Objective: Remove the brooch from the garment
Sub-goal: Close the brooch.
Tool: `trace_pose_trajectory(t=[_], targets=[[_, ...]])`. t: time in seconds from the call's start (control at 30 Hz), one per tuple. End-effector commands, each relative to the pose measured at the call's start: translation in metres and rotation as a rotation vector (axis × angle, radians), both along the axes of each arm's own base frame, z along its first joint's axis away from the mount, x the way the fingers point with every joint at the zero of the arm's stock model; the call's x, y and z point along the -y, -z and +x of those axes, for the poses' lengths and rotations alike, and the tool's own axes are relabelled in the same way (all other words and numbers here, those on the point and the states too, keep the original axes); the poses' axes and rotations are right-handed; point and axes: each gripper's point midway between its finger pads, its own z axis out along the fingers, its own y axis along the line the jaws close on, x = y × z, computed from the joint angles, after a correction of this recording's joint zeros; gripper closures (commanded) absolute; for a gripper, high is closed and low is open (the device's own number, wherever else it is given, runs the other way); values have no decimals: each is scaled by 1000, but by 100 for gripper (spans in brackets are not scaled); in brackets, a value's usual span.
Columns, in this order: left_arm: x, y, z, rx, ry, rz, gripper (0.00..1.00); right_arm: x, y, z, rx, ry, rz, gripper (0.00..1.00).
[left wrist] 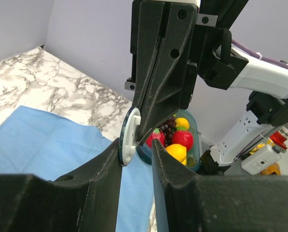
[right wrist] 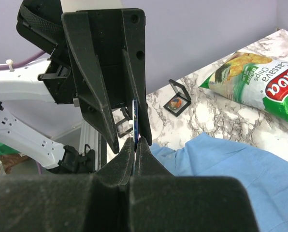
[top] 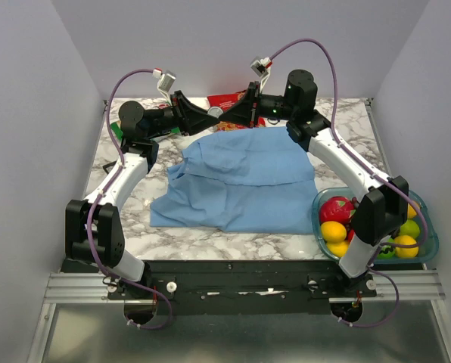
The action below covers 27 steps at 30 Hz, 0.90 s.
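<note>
Blue garment lies spread on the marble table. Left wrist view: left fingers stand slightly apart, the brooch at their tips. Right wrist view: right fingers pinch its rim, above the cloth.

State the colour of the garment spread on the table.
Plain light blue; the garment shows best in the top external view.
</note>
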Motion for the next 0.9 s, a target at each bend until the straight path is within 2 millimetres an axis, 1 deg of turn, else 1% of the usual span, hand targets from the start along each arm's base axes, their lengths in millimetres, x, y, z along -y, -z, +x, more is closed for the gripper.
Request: trace_pose_trajectory(t=[0.0, 0.23, 0.37, 0.63, 0.87], targets=[[-3, -11, -1, 28, -4, -21, 62, 2, 1, 0, 24, 3, -3, 100], [-2, -11, 6, 18, -13, -13, 66, 2, -2, -4, 55, -20, -3, 100], [-3, -6, 12, -14, -34, -7, 68, 2, -3, -10, 79, -47, -3, 100], [-3, -6, 25, -60, -73, -17, 69, -2, -1, -24, 119, -94, -14, 100], [-3, -4, 32, -90, -90, -20, 71, -2, -1, -26, 138, -97, -19, 99]])
